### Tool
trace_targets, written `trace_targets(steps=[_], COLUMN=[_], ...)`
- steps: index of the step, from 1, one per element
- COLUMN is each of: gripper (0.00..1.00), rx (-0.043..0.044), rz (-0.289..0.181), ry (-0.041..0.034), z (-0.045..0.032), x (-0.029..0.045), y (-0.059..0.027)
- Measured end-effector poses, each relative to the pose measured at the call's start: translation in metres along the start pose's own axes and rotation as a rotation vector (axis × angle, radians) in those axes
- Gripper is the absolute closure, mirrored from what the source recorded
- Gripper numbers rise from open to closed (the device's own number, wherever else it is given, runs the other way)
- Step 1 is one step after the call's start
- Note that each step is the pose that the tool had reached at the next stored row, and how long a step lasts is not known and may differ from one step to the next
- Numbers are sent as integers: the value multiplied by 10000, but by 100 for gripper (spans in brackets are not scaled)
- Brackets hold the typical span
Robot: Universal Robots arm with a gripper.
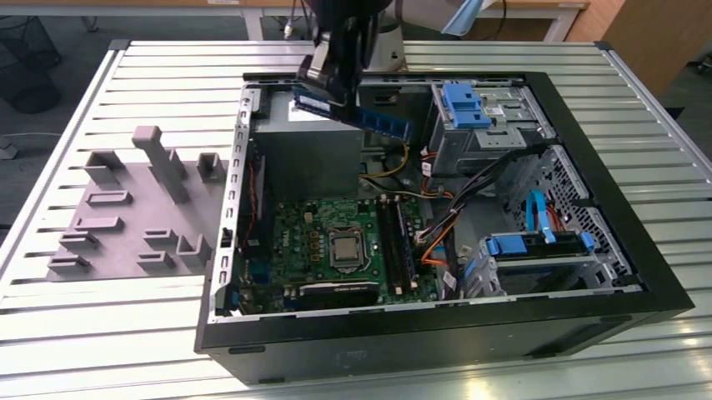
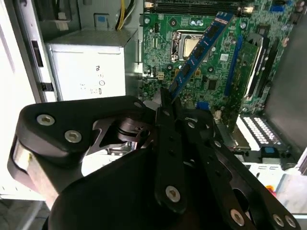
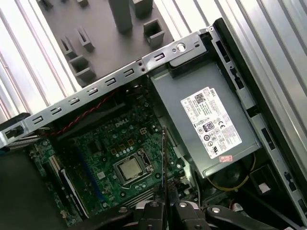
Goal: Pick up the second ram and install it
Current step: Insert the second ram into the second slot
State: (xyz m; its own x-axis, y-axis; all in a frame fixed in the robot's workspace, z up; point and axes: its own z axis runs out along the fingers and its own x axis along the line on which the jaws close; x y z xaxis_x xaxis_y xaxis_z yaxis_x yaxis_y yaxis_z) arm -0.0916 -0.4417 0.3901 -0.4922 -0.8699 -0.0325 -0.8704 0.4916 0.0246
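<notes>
My gripper (image 1: 336,98) hangs above the back of the open computer case (image 1: 623,275), over the grey power supply (image 1: 306,158). It is shut on the second ram (image 1: 373,119), a long narrow blue stick with a white label that juts out toward the exterior view's right. In the second wrist view the second ram (image 2: 199,50) slants out from the gripper (image 2: 169,98) over the green motherboard (image 2: 160,48). In the first wrist view the second ram (image 3: 163,158) is seen edge-on, rising from the gripper (image 3: 163,205) beside the processor socket (image 3: 130,170).
Long black memory slots (image 1: 396,242) lie right of the processor socket (image 1: 346,248); another green stick (image 2: 253,62) sits in one. Blue drive brackets (image 1: 462,104) and orange cables (image 1: 439,242) fill the case's right side. A grey foam holder (image 1: 133,208) lies on the slatted table (image 1: 89,333).
</notes>
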Motion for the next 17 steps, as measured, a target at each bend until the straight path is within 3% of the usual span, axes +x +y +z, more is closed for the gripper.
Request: trace_targets(steps=[17], gripper=[86], rx=[107], rz=[3099], ry=[-65], z=[49], x=[2], y=[-1])
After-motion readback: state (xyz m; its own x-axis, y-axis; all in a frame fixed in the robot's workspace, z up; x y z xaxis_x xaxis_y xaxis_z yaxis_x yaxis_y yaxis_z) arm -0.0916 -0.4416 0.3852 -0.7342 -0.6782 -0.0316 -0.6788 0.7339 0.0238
